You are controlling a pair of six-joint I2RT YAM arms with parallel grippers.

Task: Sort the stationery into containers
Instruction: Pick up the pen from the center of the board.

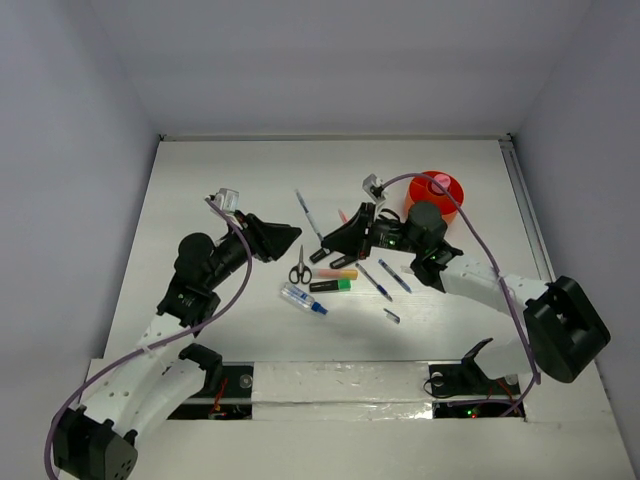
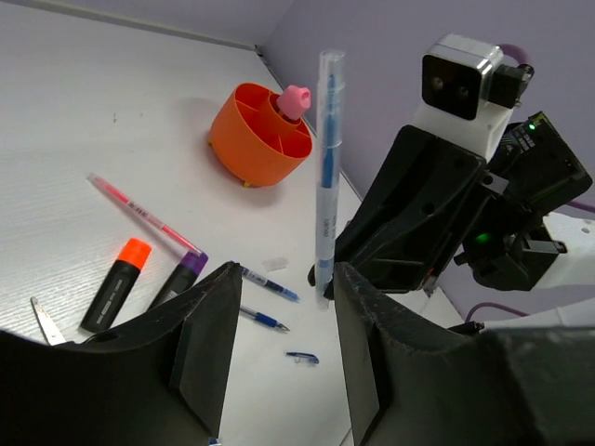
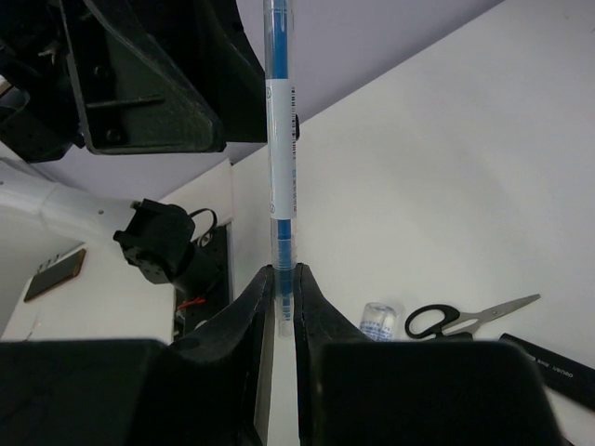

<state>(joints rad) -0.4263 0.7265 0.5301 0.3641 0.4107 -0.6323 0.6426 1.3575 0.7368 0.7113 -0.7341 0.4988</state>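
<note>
Noted right end effector (image 3: pixel 282 275) pinching blue pen (image 3: pixel 282 158) by one end, aloft beside my parted, empty left end effector (image 2: pixel 282 279); I feared it would swivel loose short of the cup (image 2: pixel 246 149).

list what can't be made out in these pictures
- orange cup: top view, the right arm covers its near side; contents unclear
- scissors: left wrist view, only a blade tip shows, the rest is behind the left gripper
- white-blue tube: right wrist view, mostly behind the right gripper
- blue pen: its print is too small to read
</note>
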